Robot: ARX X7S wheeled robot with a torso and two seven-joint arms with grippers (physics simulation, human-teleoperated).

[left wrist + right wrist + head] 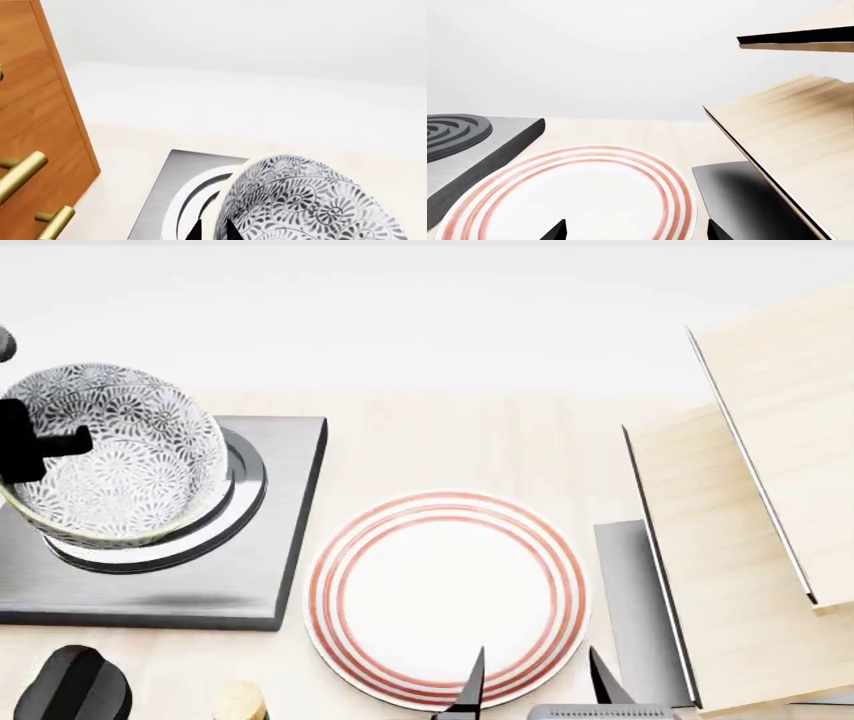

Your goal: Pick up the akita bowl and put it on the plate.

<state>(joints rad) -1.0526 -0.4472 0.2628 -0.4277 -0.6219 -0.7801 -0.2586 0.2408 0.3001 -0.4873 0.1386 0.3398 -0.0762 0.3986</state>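
Carry step: left gripper (pixel 27 445) fingers grasp akita bowl (pixel 114 455) rim, lifted; right fingers (pixel 557 231) released. Next: shift over plate (pixel 447 595).

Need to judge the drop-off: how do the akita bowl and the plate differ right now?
The akita bowl is deep with a dense grey floral pattern; the plate is flat, white, with red rings round its rim. The bowl is tilted over the burner in the left gripper; the plate lies level on the counter, nothing on it. The bowl is narrower. Both are round.
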